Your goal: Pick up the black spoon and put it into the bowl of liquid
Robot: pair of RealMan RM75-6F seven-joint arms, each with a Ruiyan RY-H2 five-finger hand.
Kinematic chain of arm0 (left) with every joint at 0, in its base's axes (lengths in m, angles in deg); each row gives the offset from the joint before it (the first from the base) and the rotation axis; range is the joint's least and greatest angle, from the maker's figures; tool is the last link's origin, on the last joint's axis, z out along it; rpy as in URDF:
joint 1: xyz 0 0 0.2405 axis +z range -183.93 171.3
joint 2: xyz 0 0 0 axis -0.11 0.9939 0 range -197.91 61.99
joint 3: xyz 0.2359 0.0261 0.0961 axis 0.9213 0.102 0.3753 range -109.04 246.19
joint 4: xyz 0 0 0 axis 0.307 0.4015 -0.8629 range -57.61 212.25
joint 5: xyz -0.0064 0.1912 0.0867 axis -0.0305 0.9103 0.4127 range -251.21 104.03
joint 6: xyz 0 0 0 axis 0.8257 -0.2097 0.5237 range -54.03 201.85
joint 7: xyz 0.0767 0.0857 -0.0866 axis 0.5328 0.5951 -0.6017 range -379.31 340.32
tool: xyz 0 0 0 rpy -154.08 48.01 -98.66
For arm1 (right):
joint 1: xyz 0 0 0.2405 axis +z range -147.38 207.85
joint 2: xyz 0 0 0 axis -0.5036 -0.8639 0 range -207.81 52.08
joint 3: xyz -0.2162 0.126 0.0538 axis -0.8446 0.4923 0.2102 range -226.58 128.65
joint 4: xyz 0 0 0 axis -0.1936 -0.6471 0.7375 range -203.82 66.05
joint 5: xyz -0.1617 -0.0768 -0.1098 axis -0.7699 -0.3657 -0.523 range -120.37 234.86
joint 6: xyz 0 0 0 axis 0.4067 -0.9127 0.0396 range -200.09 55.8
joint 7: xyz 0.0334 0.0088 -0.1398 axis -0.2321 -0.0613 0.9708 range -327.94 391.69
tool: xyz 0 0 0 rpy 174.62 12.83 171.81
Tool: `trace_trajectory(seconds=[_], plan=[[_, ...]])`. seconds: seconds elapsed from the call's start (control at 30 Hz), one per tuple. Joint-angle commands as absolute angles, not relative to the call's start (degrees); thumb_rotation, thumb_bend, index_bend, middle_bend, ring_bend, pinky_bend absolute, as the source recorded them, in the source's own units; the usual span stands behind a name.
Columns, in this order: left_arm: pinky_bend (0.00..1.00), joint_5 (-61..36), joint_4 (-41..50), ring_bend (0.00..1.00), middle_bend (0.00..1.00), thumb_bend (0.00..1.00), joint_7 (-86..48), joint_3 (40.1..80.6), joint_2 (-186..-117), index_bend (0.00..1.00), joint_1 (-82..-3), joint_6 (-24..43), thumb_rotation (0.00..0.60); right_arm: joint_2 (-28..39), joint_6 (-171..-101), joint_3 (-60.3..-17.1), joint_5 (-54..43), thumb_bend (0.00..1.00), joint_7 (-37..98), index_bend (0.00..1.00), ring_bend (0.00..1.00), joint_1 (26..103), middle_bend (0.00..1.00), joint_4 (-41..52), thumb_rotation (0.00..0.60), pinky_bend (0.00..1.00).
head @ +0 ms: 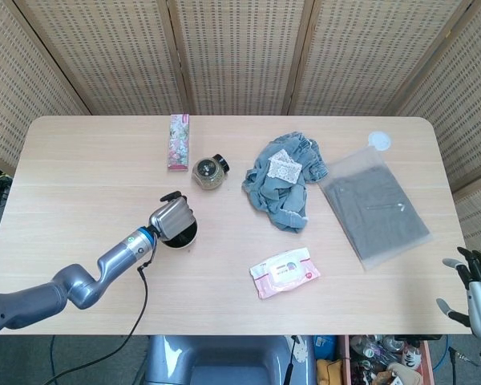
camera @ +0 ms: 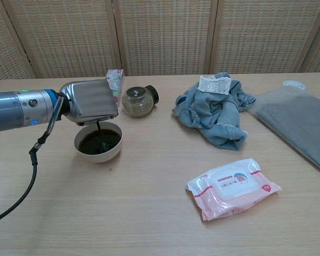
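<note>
A white bowl of dark liquid stands on the table's left half, also seen as the bowl from the head view. My left hand hovers just above it, back toward the camera, holding the thin black spoon upright with its lower end in the liquid. In the head view the left hand covers most of the bowl. My right hand hangs off the table's right edge, fingers spread, holding nothing.
A glass jar lies on its side behind the bowl, beside a floral box. A blue cloth heap sits mid-table, a wet-wipes pack near the front, a grey bagged garment at the right.
</note>
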State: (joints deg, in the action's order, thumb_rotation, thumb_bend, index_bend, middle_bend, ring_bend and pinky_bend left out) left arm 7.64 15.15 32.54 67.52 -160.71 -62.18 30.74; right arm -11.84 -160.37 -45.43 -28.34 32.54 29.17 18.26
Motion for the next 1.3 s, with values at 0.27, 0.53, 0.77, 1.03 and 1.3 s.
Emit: trace_trajectory(seconds=[0.27,0.53,0.77,1.03,1.3], plan=[[0.62,5.0,18.9,0.51,0.68,0.47,33.8,66.1,-163.4,0.74,-63.3,32.3,0.600,-11.5,-161.3,-46.1,-31.0,0.29,32.9,0.33,0.15,29.7,0.22,19.2,0.600,0.27],[0.62,4.6,16.2,0.51,0.68,0.47,33.0,67.5,-160.6,0.74,-61.4,31.3,0.600,-11.2,-161.6,-46.6,-32.5,0.30,32.2,0.33,0.15,30.1,0.22,18.9,0.600,0.27],[0.62,5.7,11.4,0.51,0.68,0.47,31.5,69.2,-157.5,0.74,-60.5,30.9,0.600,-10.8,-161.2,-47.0,-33.7,0.29,31.6,0.33,0.15,30.7,0.22,18.6,0.600,0.27],[0.62,4.4,13.5,0.51,0.68,0.47,32.3,66.7,-161.5,0.74,-63.2,32.2,0.600,-10.6,-160.7,-47.7,-35.5,0.29,32.1,0.33,0.15,31.5,0.22,19.6,0.600,0.27],[0.62,2.1,16.5,0.51,0.68,0.47,34.4,66.1,-162.5,0.74,-63.6,32.4,0.600,-10.6,-160.8,-47.8,-35.5,0.29,31.9,0.33,0.15,31.6,0.22,19.6,0.600,0.27]])
